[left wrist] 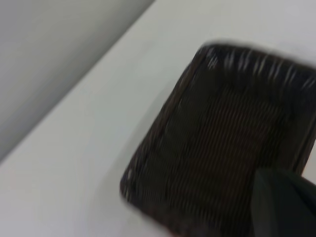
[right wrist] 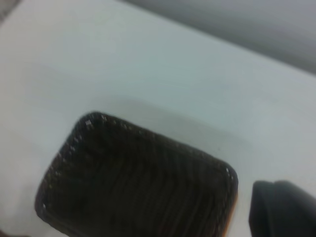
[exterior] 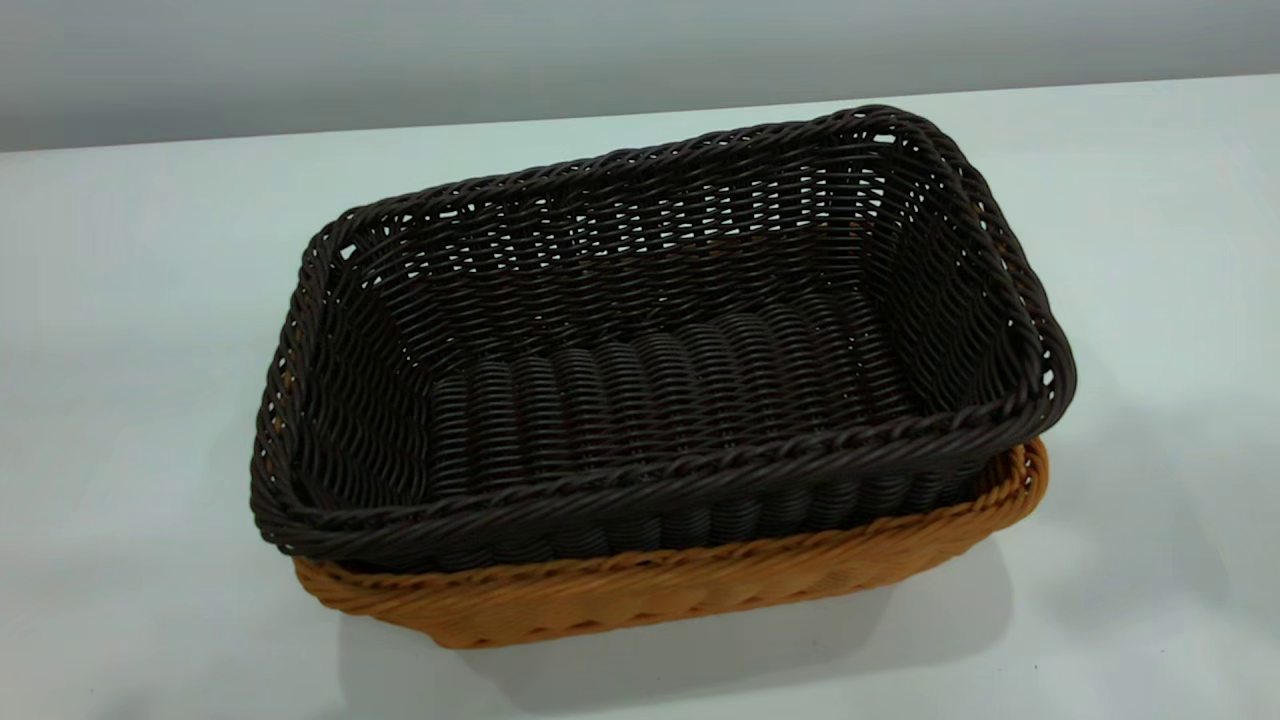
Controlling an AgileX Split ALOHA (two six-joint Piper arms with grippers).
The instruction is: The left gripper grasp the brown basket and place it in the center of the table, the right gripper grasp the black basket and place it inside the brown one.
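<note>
The black basket [exterior: 650,380] sits nested inside the brown basket [exterior: 700,585] in the middle of the white table [exterior: 150,300]. Only the brown basket's near wall and right rim show below the black one. Neither gripper appears in the exterior view. The left wrist view looks down into the black basket [left wrist: 222,148], with a dark part of my left gripper [left wrist: 284,205] over its inside. In the right wrist view the black basket [right wrist: 138,182] lies below. A thin orange edge of the brown basket [right wrist: 231,213] shows beside it. My right gripper [right wrist: 284,210] hangs apart from both baskets, over bare table.
White tabletop stretches on every side of the stacked baskets. A grey wall [exterior: 400,60] rises beyond the table's far edge.
</note>
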